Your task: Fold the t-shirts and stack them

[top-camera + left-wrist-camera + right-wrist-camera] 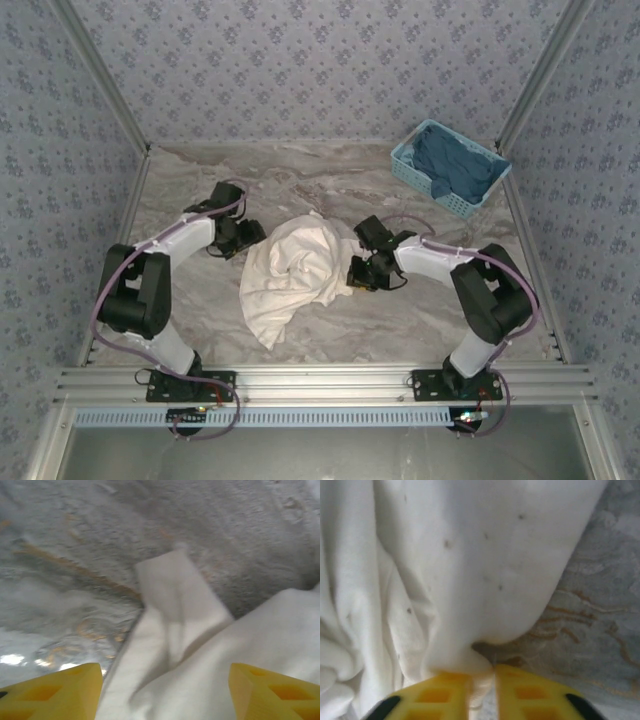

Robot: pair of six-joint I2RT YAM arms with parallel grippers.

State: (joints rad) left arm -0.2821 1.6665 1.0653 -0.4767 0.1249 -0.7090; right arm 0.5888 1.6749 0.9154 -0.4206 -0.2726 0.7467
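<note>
T-shirt [295, 275] was one crumpled cream heap in the middle of the marbled table [330, 190], between my two grippers on the top camera. Right gripper [482, 680] was pressed together, pinching a fold of the T-shirt's right edge between its yellow fingers [440, 695], with bare table just beside the cloth. Left gripper [165, 680] was spread wide, low over the T-shirt's left side. A sleeve-like flap [175, 595] lay flat on the table ahead of it. Couldn't tell whether those fingers touched fabric. Far right corner: light-blue basket [405, 160] with dark blue cloth [450, 160] inside, well apart from the T-shirt.
</note>
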